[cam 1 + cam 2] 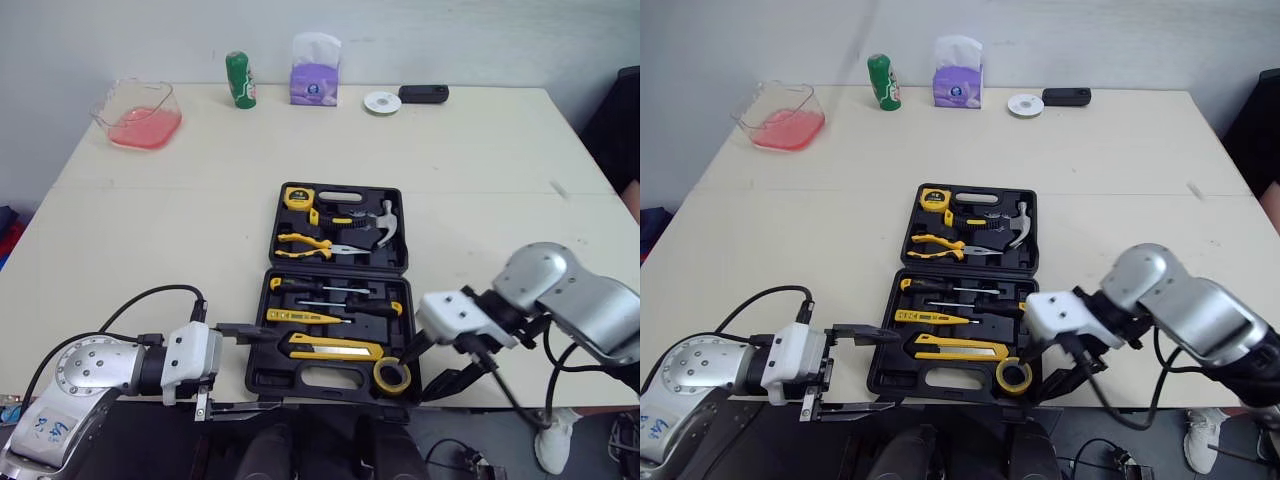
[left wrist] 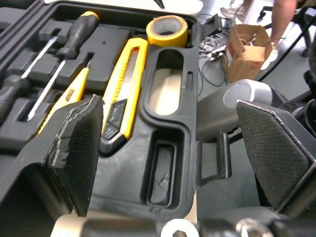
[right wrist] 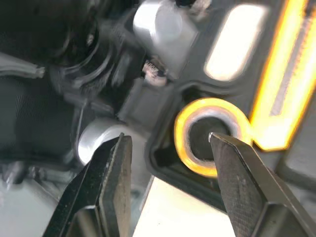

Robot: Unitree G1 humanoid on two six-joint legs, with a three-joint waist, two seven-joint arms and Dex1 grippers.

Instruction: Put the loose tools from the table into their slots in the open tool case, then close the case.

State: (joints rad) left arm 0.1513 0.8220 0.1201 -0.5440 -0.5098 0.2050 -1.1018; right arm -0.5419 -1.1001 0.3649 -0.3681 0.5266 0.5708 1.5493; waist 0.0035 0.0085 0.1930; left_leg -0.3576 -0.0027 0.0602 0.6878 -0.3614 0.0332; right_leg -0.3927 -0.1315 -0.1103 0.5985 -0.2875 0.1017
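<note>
Closure is judged to be the step in hand, since no loose tool is seen on the table: the open tool case lies flat near the front edge, with tape measure, pliers and hammer seated in the far half, and screwdrivers, utility knife and yellow tape roll in the near half. The left gripper is held at the near left corner of the case with its jaws spread wide, one finger above the tray and one off the front edge, nothing grasped. The right gripper is held at the near right corner just beside the tape roll, its jaws likewise released and empty. For the next move, a hold on one half's free edge would be called for, and a steady swing about the hinge so that nothing is shaken from its slot. Whether the tape roll is pressed fully into its recess cannot be made out, nor whether the right finger touches it, the right wrist view being blurred. The case's front wall is partly covered by both grippers, and its latches cannot be picked out.
</note>
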